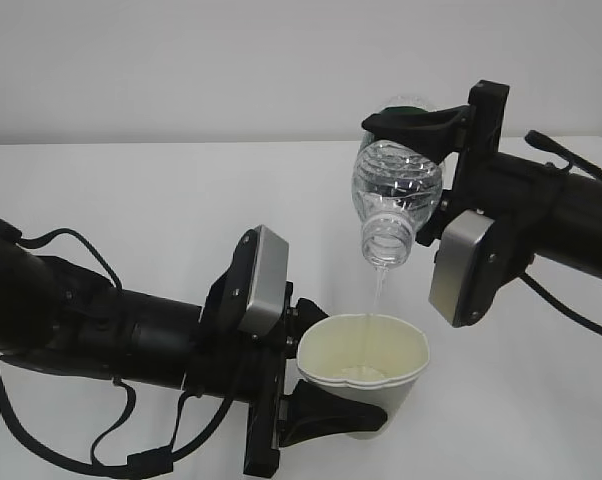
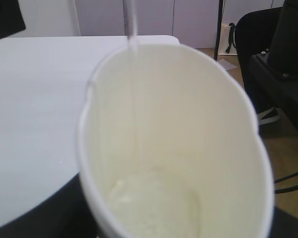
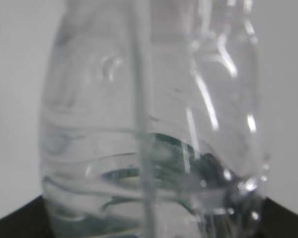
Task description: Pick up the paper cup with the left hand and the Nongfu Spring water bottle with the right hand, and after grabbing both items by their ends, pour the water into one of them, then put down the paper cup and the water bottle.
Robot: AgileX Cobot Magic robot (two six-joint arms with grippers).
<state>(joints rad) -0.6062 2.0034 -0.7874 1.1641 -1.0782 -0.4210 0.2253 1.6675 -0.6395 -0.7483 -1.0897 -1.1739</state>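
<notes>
My left gripper [image 1: 349, 405] is shut on the lower part of the white paper cup [image 1: 366, 355], holding it upright and pressing its rim slightly out of round. The clear ribbed Nongfu Spring water bottle [image 1: 396, 185] hangs above it, mouth tipped down, with my right gripper [image 1: 421, 135] shut on its base end. A thin stream of water [image 1: 379, 290] falls from the mouth into the cup. In the left wrist view the cup [image 2: 198, 114] fills the frame, and a little water [image 2: 154, 208] lies in its bottom. In the right wrist view the bottle [image 3: 89, 124] is blurred, its green label [image 3: 181, 156] showing through.
The white table [image 1: 131, 200] spreads under both arms, with a pale wall behind. Past the table's far edge [image 2: 159, 38], dark furniture [image 2: 277, 74] and cables stand on a brown floor in the left wrist view.
</notes>
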